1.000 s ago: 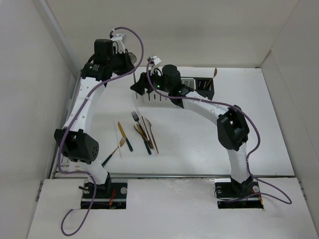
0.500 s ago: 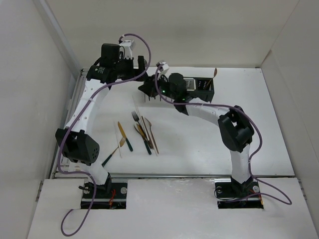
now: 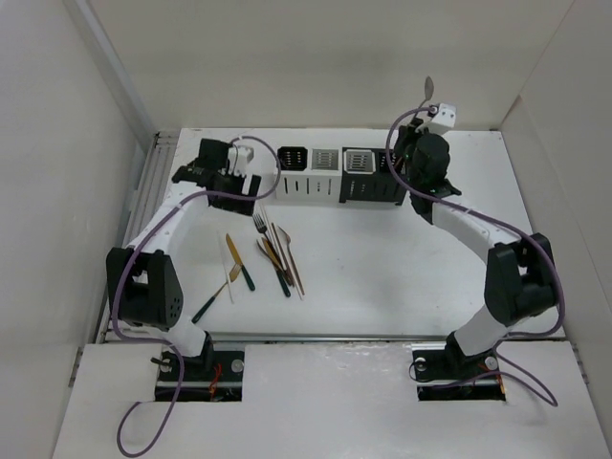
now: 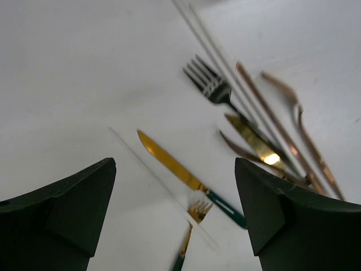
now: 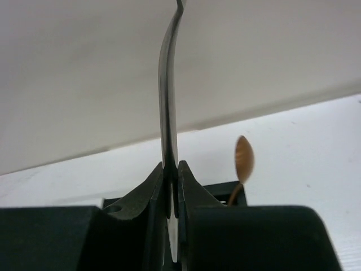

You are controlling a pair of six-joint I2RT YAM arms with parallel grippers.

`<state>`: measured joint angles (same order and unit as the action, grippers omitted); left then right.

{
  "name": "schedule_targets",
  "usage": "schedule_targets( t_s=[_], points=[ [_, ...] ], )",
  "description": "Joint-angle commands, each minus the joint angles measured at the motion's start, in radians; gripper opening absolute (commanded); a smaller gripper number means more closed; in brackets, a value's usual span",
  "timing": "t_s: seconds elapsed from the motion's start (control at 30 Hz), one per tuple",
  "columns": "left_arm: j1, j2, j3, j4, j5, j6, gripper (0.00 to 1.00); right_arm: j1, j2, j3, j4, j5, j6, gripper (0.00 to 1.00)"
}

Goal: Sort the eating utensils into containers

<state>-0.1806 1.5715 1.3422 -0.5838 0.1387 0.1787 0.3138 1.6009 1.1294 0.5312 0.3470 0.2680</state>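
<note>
The containers stand as a row of joined boxes at the back of the table. My right gripper hovers over the black right-end box, shut on an upright silver spoon. In the right wrist view its jaws pinch the spoon's handle; a copper spoon stands in the black box behind. My left gripper is low, left of the row, open and holding nothing. Below it lie a gold knife, a gold fork and a dark fork.
The loose utensils lie in a cluster in front of the containers, with a green-handled fork furthest toward the near left. White walls close in the table at the back and on both sides.
The left gripper has opened and dropped from high up near the row's left end down to the table at its left. The right gripper has shut on the silver spoon and swung to the row's right end.
</note>
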Motion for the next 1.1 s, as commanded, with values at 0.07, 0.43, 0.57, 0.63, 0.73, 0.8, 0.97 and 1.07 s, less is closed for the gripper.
schedule_targets(
  t_s=[0.07,0.43,0.57,0.63,0.73,0.8,0.97,1.07],
  points=[
    [-0.003,-0.061,-0.150,0.018,-0.014,0.058,0.83,-0.009,0.102,0.053,0.003,0.115,-0.053,0.00],
    [0.006,-0.080,-0.258,0.055,-0.060,0.039,0.83,-0.009,0.228,0.121,-0.062,0.188,-0.033,0.00],
    [0.015,-0.080,-0.258,0.064,-0.060,0.039,0.83,0.001,0.266,0.194,-0.137,0.188,-0.033,0.00],
    [0.015,-0.080,-0.267,0.064,-0.060,0.039,0.84,0.001,0.278,0.234,-0.192,0.188,-0.023,0.03],
    [0.015,-0.090,-0.278,0.064,-0.082,0.039,0.84,0.010,0.278,0.234,-0.254,0.210,0.010,0.10],
    [0.015,-0.090,-0.299,0.073,-0.091,0.048,0.84,0.010,0.252,0.193,-0.263,0.210,0.019,0.11],
    [0.015,-0.090,-0.299,0.073,-0.091,0.048,0.84,0.030,0.241,0.158,-0.272,0.201,0.056,0.23],
    [0.015,-0.090,-0.288,0.082,-0.091,0.058,0.86,0.030,0.241,0.158,-0.312,0.190,0.056,0.52]
  ],
)
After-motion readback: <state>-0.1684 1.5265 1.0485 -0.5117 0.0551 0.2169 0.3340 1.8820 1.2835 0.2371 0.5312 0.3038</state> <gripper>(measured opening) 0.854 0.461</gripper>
